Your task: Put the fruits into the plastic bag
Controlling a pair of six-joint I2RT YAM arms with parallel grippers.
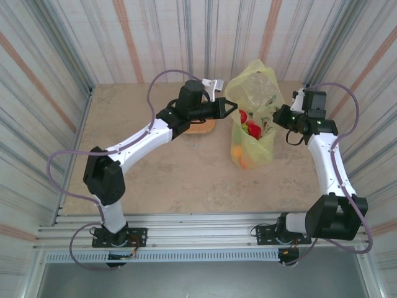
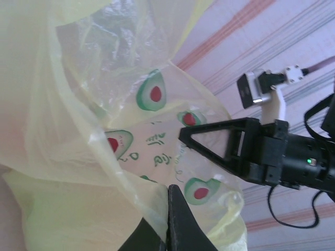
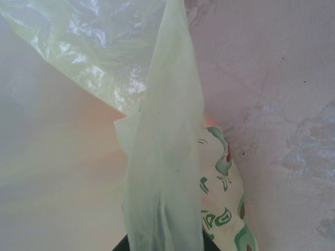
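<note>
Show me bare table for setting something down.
Biggest free patch: front centre of the table, bordered by the left arm, right arm and bag. Second: back-left corner, behind the left arm. Crowded: mid-back, where both arms meet the bag and the tray sits beside it.

Bright, even light; the near plastic bag looks blurred.

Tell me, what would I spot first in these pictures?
The crinkly, see-through yellow-green plastic bag printed with avocado halves stands out first, held up at the middle back of the beige table. The black left gripper and right gripper pinch its two sides. Red and orange round fruits glow through its lower part.
</note>
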